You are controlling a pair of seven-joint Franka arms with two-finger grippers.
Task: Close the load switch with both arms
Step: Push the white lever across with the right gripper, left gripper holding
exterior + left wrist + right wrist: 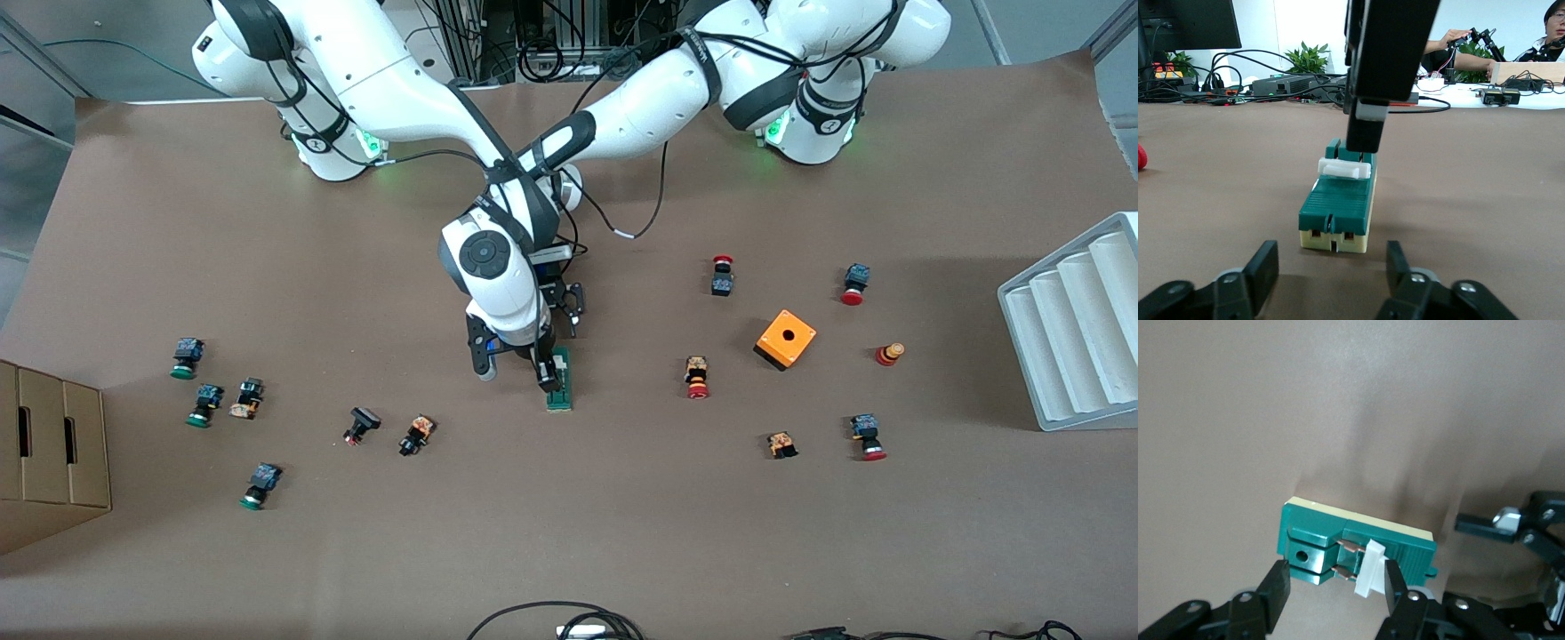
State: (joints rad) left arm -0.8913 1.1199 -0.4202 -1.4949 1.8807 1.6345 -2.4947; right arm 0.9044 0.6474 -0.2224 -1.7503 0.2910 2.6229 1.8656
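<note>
The dark-green load switch (560, 380) lies flat mid-surface, under both arms. The right claw (1331, 583) hangs over it, fingers parted astride the white lever (1369, 569), one finger touching it, apparently ready to push it shut. The left claw (1331, 267) sits low at the switch's end, fingers apart and gripping nothing, likely to brace it. No readable labels.
</note>
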